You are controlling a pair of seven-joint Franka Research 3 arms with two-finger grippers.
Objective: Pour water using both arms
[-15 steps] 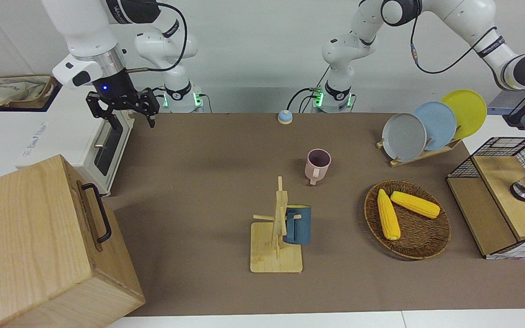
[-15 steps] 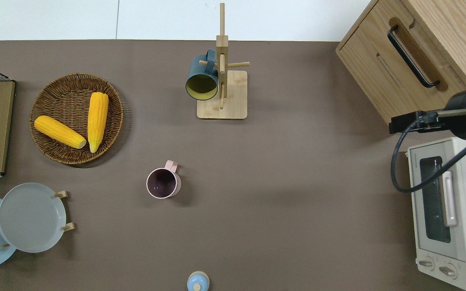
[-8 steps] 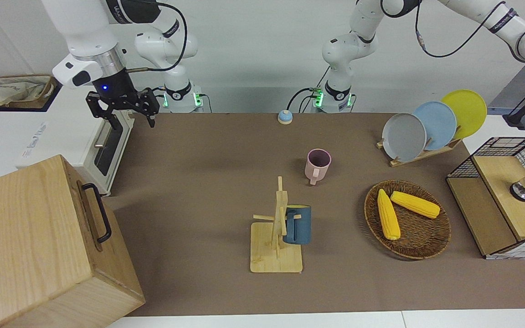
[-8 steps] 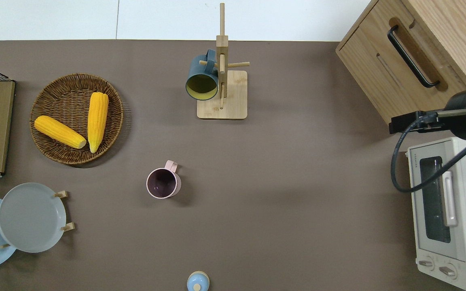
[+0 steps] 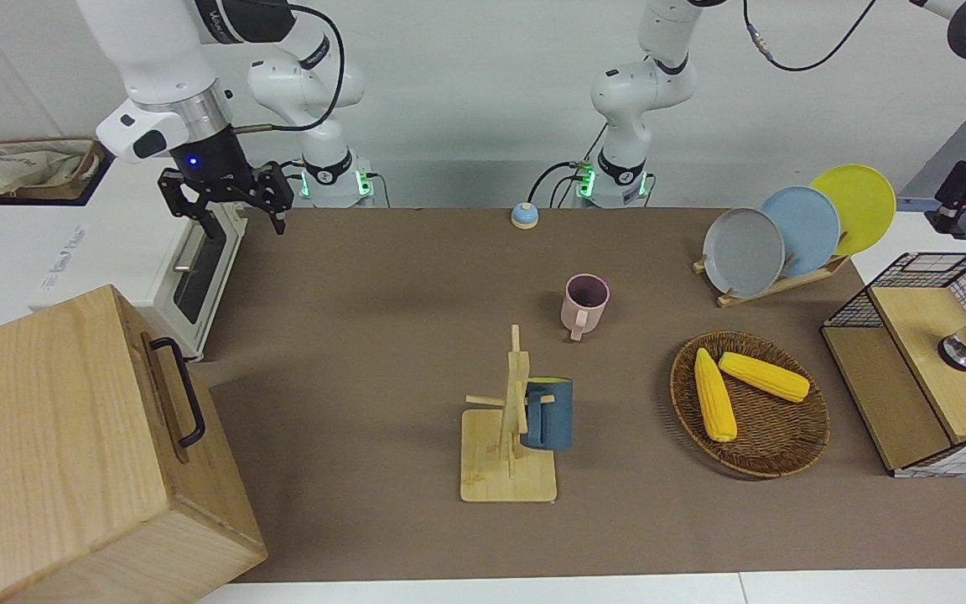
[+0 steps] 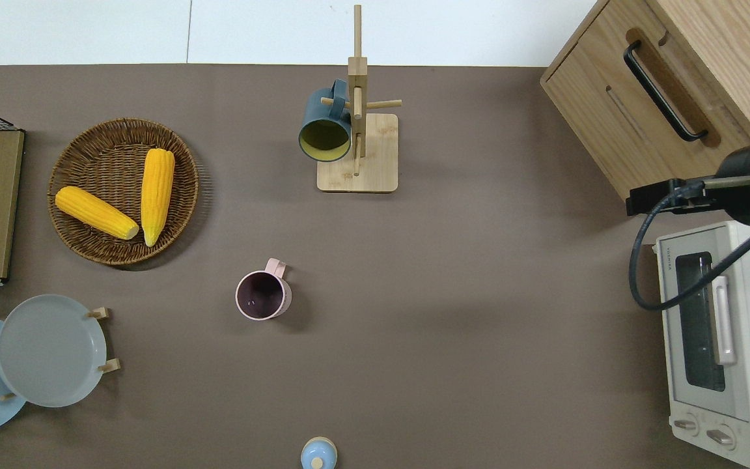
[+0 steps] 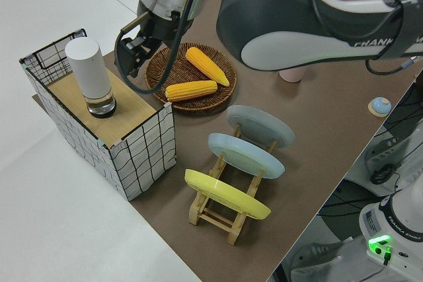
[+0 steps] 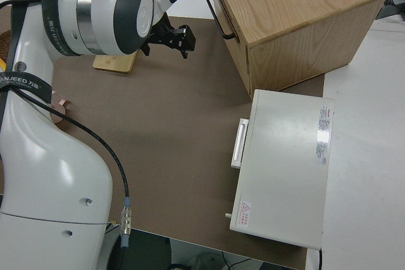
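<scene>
A white bottle [image 7: 88, 74] stands upright on the wooden top of a wire-grid box [image 7: 135, 140] at the left arm's end of the table. My left gripper [image 7: 132, 54] hangs open and empty in the air close to the bottle; in the front view the left gripper [image 5: 965, 197] shows at the edge. A pink mug [image 6: 263, 296] stands mid-table. On a wooden rack [image 6: 375, 153] hangs a blue mug [image 6: 324, 127]. The right arm is parked, its gripper [image 5: 245, 223] open.
A wicker basket [image 6: 82, 244] holds two corn cobs [image 6: 157, 195]. A plate rack with three plates [image 5: 785, 235] stands near the left arm. A toaster oven [image 6: 720, 352] and a large wooden box [image 6: 668, 78] fill the right arm's end. A small blue bell [image 5: 524, 216] sits near the robots.
The left arm has lifted and drawn its gripper back from beside the bottle, higher in the front view. The right arm has not moved.
</scene>
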